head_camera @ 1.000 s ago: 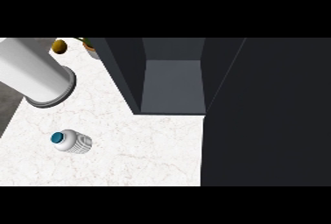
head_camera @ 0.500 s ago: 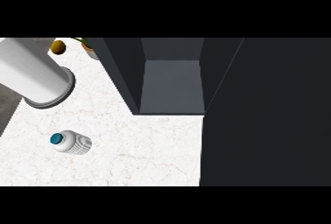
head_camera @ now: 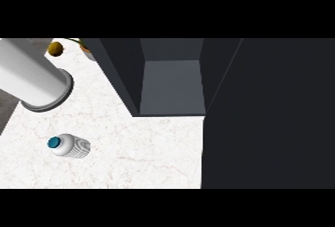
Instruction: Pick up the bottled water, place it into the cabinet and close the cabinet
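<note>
Nothing moved: white ribbed bottled water (head_camera: 68, 146), teal cap, stands upright.

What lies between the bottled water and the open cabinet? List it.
Nothing: in the head view only bare white marble counter runs from the bottled water to the open cabinet. No robot hand shows.

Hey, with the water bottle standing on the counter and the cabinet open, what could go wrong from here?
1. The small white ribbed bottle with a teal cap stands upright and may tip if nudged.
2. The dark cabinet's opening is narrow, so the bottle might clip a side wall.
3. The large grey cylinder beside the bottle may hinder reaching.
</note>
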Robot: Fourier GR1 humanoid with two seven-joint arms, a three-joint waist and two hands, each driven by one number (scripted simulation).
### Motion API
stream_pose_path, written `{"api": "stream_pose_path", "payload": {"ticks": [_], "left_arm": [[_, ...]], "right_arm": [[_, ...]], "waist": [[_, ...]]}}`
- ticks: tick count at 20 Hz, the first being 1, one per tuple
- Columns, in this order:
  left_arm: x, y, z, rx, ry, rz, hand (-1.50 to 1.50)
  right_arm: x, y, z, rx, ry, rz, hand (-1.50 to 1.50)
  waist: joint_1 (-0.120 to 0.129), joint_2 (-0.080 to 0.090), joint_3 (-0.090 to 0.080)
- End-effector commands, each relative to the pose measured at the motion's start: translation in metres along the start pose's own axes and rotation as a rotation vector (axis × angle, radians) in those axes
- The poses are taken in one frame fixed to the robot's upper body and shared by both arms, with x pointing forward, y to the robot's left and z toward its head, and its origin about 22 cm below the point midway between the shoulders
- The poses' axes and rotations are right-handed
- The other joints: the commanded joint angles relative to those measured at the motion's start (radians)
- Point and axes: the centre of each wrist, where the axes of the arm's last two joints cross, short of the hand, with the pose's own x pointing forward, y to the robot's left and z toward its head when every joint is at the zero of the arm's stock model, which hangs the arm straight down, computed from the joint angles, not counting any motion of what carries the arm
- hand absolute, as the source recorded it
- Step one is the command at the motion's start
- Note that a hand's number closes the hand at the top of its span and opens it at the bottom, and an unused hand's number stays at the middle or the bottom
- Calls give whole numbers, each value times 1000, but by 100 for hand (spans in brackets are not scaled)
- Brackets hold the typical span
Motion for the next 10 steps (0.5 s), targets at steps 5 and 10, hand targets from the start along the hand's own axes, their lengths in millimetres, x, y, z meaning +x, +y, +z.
{"api": "stream_pose_path", "payload": {"ticks": [5, 10], "left_arm": [[-9, 27, 11, 3, 7, -35, -150], [-28, 41, -3, 17, 59, -70, -150]], "right_arm": [[48, 17, 24, 61, -71, -80, -150], [45, 4, 22, 52, -68, -81, -150]], "waist": [[-23, 3, -2], [-36, 6, -3]]}}
